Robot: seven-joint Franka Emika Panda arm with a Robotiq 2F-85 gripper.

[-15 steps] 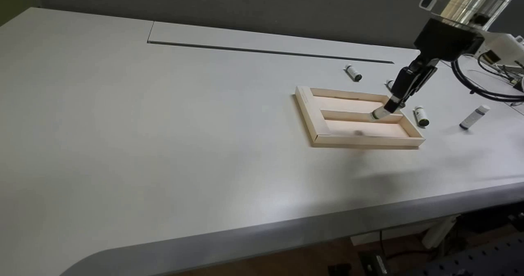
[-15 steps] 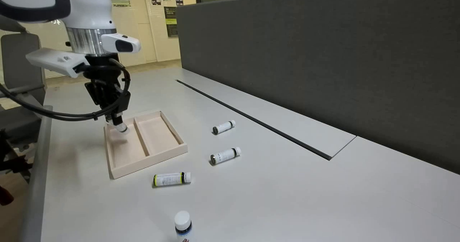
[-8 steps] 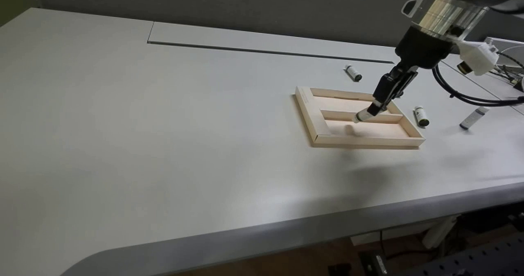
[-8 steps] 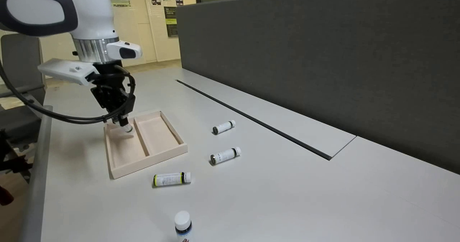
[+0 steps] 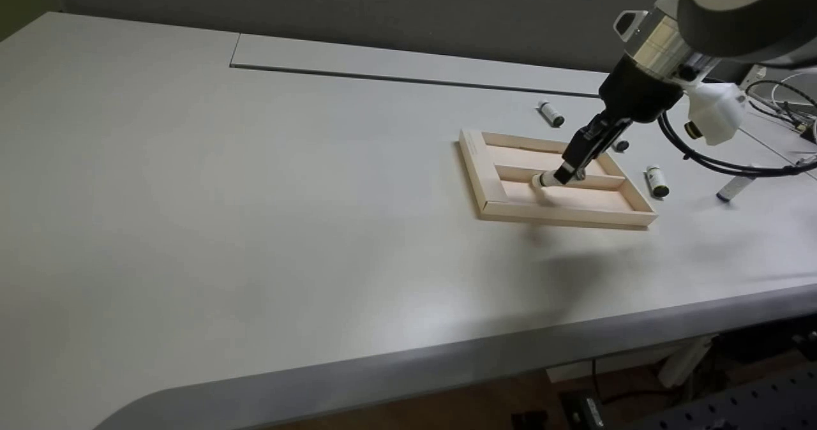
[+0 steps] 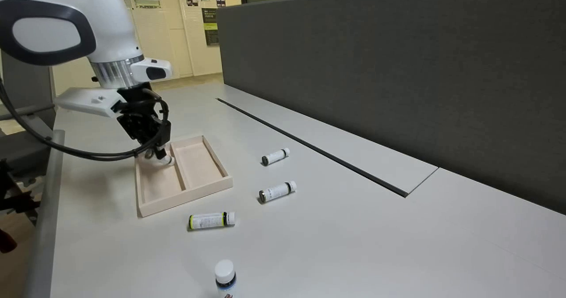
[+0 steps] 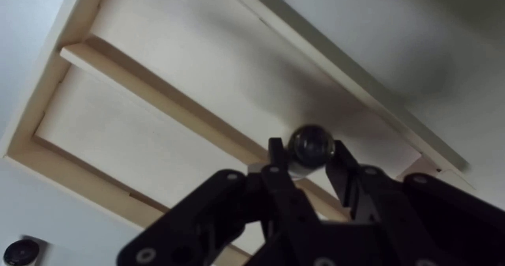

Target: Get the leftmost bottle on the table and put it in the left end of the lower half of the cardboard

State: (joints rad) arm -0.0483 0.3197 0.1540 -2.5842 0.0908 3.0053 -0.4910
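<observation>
My gripper (image 5: 568,172) is opening around a small bottle (image 5: 547,179) with a white cap. The gripper (image 6: 155,153) and the bottle's white end (image 6: 167,160) also show in an exterior view. In the wrist view the bottle's dark round base (image 7: 311,145) sits between the fingertips (image 7: 305,155). The bottle is tilted, its cap end low at the lengthwise bar of the cardboard (image 5: 483,171); it seems to touch the bar. It is over the lower half, toward its left end. The cardboard (image 6: 188,198) lies flat on the white table (image 5: 287,194).
Several other bottles are on the table: lying ones (image 5: 551,113) (image 5: 620,145) (image 5: 657,182) near the cardboard, and an upright one (image 5: 734,186) farther right. A grey partition (image 6: 376,81) stands along the back. A black cable (image 6: 88,155) loops from the arm.
My gripper has moved left and lower with the bottle in the view where the cardboard is at right. In the last half second the cardboard has slid slightly toward the table's back.
</observation>
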